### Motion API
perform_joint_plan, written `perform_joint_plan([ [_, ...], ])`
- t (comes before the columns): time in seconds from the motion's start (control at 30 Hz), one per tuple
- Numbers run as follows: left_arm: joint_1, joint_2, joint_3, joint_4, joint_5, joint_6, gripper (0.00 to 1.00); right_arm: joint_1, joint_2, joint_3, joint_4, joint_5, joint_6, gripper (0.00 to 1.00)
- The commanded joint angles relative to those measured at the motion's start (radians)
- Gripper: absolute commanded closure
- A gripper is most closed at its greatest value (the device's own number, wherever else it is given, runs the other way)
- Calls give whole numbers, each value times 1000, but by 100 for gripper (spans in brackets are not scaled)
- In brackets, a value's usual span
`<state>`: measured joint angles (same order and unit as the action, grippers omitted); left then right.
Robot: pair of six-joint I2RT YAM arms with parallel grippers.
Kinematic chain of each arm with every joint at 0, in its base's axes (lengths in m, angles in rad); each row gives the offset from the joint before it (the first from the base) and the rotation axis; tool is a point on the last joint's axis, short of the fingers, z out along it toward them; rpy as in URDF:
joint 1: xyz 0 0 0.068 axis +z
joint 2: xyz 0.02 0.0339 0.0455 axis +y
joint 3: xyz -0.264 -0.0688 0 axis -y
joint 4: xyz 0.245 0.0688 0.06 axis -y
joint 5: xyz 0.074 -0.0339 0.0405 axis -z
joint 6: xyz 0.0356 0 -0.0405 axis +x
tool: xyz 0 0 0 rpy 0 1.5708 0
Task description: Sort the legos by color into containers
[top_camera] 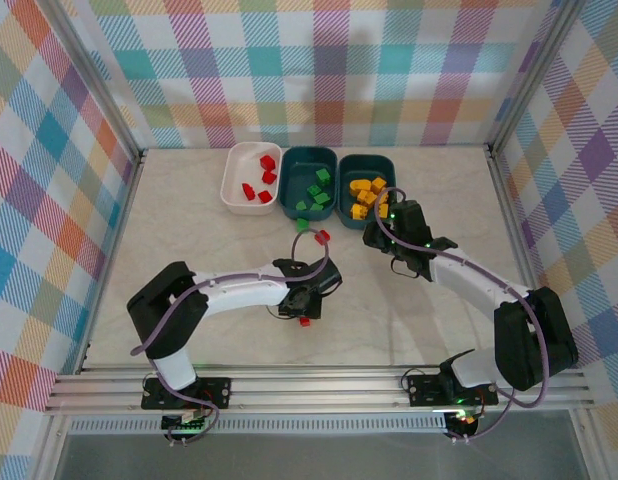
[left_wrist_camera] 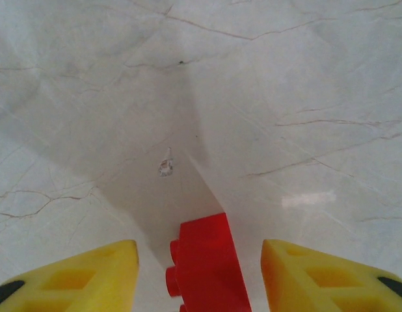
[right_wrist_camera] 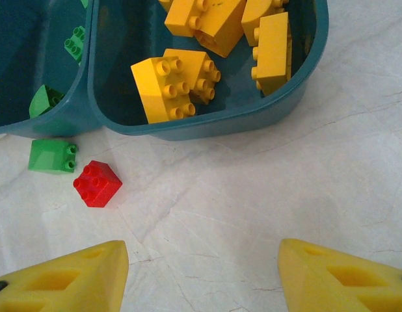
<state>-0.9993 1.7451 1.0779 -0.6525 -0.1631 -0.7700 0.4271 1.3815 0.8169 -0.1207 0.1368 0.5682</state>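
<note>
Three shallow bins of smooth plastic with rounded corners stand side by side along the far edge of the bench (top_camera: 189, 250), around its middle. The white bin (top_camera: 239, 170) holds red bricks (top_camera: 266, 178), the middle teal bin (top_camera: 299, 165) holds green bricks (top_camera: 319, 190), and the other teal bin (top_camera: 364, 165) holds yellow bricks (right_wrist_camera: 175, 81). All these bricks are small, glossy and hard-edged, with round studs on top, and the yellow ones lie piled at different angles. The bench surface is pale and stone-like, with thin dark veins and a soft shine. Two bricks lie loose on it just before the teal bins: a green brick (right_wrist_camera: 51, 156) with one sloped face, close to the bin wall, and a square red brick (right_wrist_camera: 97, 183) with four studs, near the green one but not touching it. A third brick, the red brick (left_wrist_camera: 207, 266), lies nearer the near edge, about the middle of the bench. The left gripper (left_wrist_camera: 200, 260) stands over this brick with its yellow wedge-shaped fingers (left_wrist_camera: 90, 273) apart, one on each side, and a strip of bench shows between each finger and the brick. The right gripper (right_wrist_camera: 202, 247) is over bare bench before the bin of yellow bricks, its fingers spread apart and with nothing between them.
</note>
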Motion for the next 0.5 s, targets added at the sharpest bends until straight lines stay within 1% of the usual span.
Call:
perform_joint_plan([
  [0.0,-13,25,10,-27,-27,-9,53,7,8,-6,20,-8,7,38],
  [0.1,-13,30,14,-27,-27,-5,62,7,7,-8,21,-7,7,38],
  [0.13,-13,29,16,-29,-29,-3,67,7,8,-9,21,-7,7,38],
  [0.2,-13,16,24,-40,-49,5,81,7,6,-8,21,-4,7,38],
  [0.23,-13,4,37,-56,-72,13,85,8,5,-8,20,-3,6,38],
  [0.3,-5,-28,87,-116,-138,51,89,9,1,-10,21,0,7,38],
  [0.37,30,-55,151,-161,-183,105,91,9,-1,-11,21,-1,8,38],
  [0.43,99,-77,219,-187,-213,163,93,9,-2,-16,28,-4,10,38],
  [0.47,149,-86,254,-185,-220,190,94,10,-1,-18,30,-5,11,37],
])
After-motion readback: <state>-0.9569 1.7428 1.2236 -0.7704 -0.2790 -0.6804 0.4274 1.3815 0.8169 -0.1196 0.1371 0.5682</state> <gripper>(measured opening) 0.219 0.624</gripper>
